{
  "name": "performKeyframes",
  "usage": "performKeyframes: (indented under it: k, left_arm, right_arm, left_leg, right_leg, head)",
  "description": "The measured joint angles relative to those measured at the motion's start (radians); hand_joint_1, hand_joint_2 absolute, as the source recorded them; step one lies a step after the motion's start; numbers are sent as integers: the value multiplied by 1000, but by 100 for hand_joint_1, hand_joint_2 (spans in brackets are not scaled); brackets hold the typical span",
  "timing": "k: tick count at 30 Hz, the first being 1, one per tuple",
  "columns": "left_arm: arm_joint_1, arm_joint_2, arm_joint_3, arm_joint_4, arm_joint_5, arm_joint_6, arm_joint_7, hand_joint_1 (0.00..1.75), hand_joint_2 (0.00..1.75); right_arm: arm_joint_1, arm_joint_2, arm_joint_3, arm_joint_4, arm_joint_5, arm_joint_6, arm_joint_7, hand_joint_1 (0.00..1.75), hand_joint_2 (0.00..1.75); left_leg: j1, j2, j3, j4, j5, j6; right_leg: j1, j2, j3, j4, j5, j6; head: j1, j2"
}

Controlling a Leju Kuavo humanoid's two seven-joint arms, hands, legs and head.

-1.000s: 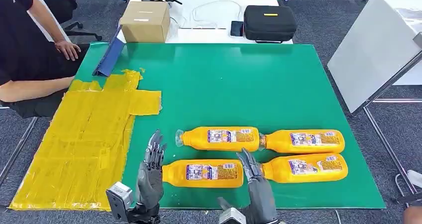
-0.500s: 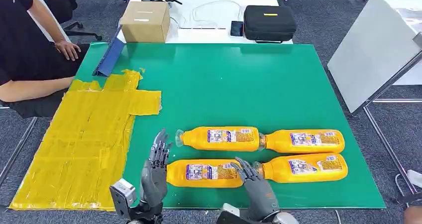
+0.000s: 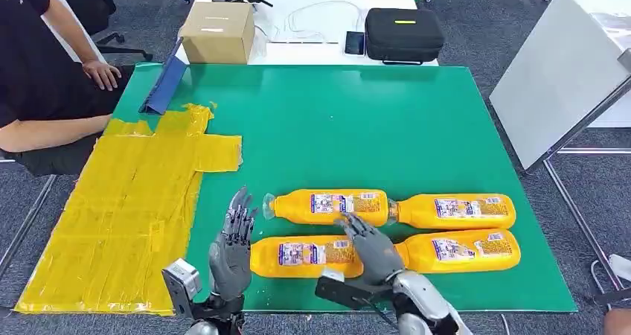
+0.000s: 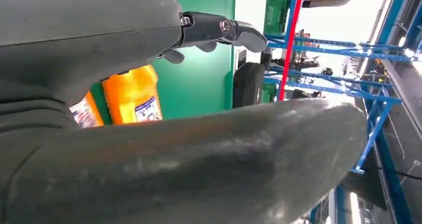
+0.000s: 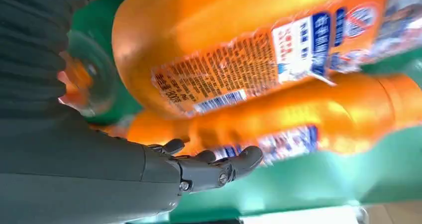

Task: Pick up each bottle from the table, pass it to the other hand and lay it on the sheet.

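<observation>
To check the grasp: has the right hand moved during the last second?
Yes. The right hand moved away from the table's near edge, now over the nearest-left orange plastic bottle.

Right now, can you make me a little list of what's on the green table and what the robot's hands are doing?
bottles: four orange bottles lying in two rows on the green table
near-left bottle: right hand reaching over its end
left hand: open, upright beside that bottle's cap end
yellow sheet: no bottle on it
person: sitting at the far left corner
</observation>
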Motion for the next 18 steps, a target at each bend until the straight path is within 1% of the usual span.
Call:
performKeyframes:
  k: [6, 15, 18]
  left_arm:
    - [1, -4, 12, 3, -7, -4, -6, 0, 0]
    - [2, -7, 24, 3, -9, -4, -7, 0, 0]
    - [3, -9, 28, 4, -9, -6, -7, 0, 0]
  right_arm:
    - [-37, 10, 32, 2, -1, 1, -5, 0, 175]
    - [-49, 14, 50, 2, -2, 2, -7, 0, 175]
    - [-52, 14, 60, 2, -11, 20, -10, 0, 175]
  left_leg:
    - [0, 0, 0, 0, 0, 0]
    - [0, 0, 0, 0, 0, 0]
    - [0, 0, 0, 0, 0, 0]
  right_leg:
    - [0, 0, 0, 0, 0, 0]
    - [0, 0, 0, 0, 0, 0]
    - [0, 0, 0, 0, 0, 0]
  head:
    - [0, 0]
    - [0, 0]
    - [0, 0]
